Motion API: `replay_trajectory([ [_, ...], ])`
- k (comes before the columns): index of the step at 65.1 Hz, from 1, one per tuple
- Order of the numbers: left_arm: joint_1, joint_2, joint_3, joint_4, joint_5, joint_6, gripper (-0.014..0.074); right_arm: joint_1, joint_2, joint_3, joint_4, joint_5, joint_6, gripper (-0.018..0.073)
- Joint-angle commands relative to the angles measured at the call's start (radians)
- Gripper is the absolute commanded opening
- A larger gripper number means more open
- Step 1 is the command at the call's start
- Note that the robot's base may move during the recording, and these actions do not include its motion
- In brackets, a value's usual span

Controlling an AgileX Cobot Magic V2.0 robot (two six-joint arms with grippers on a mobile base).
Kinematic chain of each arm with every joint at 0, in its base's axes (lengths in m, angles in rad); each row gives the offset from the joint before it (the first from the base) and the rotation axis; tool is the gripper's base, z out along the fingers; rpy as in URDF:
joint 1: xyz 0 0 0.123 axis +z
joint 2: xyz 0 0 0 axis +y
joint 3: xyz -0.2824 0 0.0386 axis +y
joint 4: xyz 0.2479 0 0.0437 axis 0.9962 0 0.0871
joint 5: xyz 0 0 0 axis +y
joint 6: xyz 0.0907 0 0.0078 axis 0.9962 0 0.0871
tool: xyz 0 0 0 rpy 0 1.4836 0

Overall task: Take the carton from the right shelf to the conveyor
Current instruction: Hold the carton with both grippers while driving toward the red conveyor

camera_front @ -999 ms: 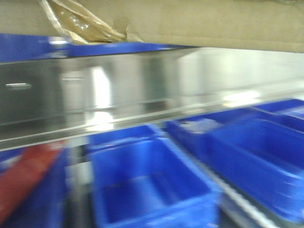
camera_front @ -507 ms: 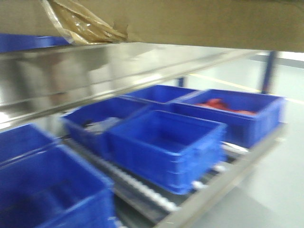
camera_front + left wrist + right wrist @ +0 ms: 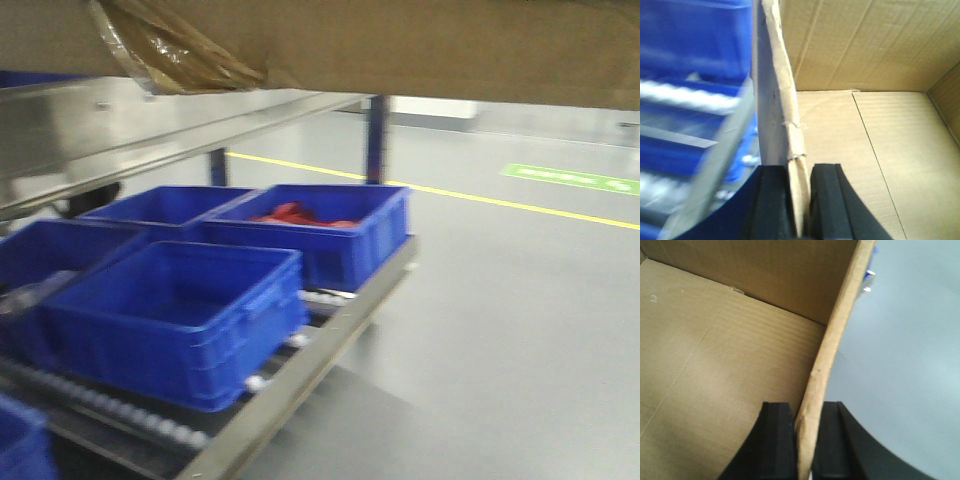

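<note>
The shelf [image 3: 60, 135], which filled the front view a second ago, has now shifted to the left, and open floor [image 3: 500, 300] is seen at the right. The carton [image 3: 420, 45] is held clear of the shelf, across the top of the view. Its left wall is pinched by the left tool [image 3: 799, 200], its right wall by the right tool [image 3: 807, 440]. Removal is judged complete; the conveyor is not yet seen.

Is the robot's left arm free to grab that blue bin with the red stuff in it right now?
Probably not: the left gripper is shut on the carton wall, and the blue bin sits below it.
</note>
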Motion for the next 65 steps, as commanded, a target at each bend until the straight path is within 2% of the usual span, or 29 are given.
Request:
replay_trajectory([
  [1,0.001,-0.017,-0.008,0.015,-0.060,0.007,-0.0010,-0.004,-0.017,-0.003,-0.029,-0.016,-0.025,-0.0067],
  [65,0.001,-0.017,-0.008,0.015,-0.060,0.007,-0.0010,-0.004,-0.017,-0.003,-0.029,-0.016,-0.025,-0.0067],
])
